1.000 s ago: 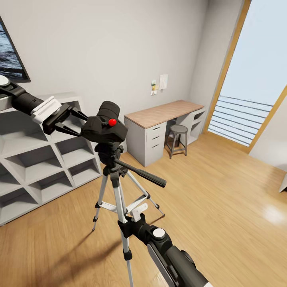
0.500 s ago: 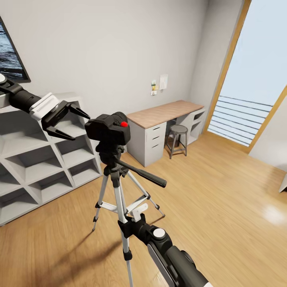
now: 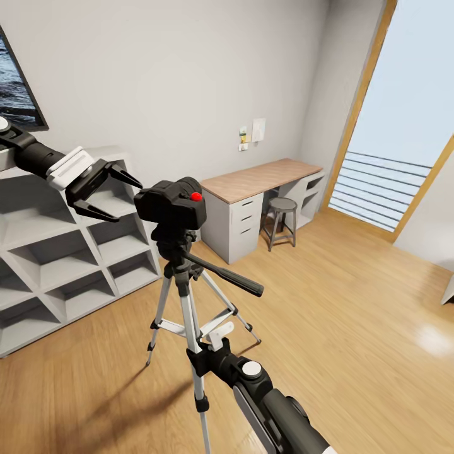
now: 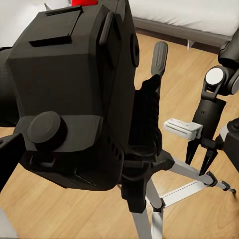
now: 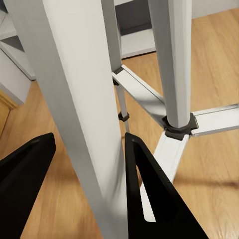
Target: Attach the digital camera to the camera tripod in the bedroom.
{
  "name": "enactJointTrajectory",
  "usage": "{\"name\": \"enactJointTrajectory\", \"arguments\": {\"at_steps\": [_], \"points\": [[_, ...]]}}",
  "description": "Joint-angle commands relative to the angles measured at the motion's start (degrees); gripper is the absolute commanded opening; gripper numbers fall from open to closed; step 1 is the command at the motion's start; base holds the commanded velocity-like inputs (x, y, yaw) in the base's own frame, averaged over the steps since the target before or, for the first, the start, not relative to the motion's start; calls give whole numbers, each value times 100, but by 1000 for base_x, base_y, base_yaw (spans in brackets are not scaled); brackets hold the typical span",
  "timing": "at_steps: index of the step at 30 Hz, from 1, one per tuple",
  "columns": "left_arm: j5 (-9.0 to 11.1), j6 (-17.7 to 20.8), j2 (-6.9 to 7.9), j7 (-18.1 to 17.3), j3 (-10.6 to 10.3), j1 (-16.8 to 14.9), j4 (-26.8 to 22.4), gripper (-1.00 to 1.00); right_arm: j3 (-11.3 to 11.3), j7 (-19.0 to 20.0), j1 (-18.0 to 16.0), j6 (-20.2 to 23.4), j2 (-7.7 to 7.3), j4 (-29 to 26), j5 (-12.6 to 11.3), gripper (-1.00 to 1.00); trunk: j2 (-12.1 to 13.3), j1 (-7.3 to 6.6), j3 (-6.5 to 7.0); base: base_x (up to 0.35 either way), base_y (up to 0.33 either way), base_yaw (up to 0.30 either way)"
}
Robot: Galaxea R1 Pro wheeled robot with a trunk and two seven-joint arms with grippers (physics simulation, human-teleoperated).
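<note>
The matte-black digital camera with its red button sits level on the black head of the camera tripod. The tripod's pan handle sticks out to the right. My left gripper hangs open just left of the camera, touching nothing. From the left wrist, the camera's top and left end loom close, with the tripod head under it. Low down, my right gripper is shut around a silver leg, one black finger on each side. It also appears in the left wrist view.
White cube shelves stand at the left behind my left arm. A wood-topped desk and a stool are at the back wall. A tall window fills the right. A white bed lies beyond the tripod. Open plank floor lies to the right.
My left gripper has opened, let go of the camera and drawn back to the left. The camera has turned level on the tripod head. The right arm has not moved.
</note>
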Motion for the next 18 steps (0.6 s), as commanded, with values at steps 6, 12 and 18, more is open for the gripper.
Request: {"name": "enactJointTrajectory", "arguments": {"at_steps": [6,12,18], "points": [[49,-74,21,-4,-150,-12,-125,100,16,5,-3,53,-2,9,-26,-100,-8,6,-14,0,0,0],[57,-70,301,40,39,-25,-112,100,10,6,-3,46,-3,6,-29,-100,-8,6,-14,0,0,0],[52,-67,703,61,486,-18,-117,100,7,6,-3,43,-3,6,-30,-100,-8,6,-14,0,0,0]]}}
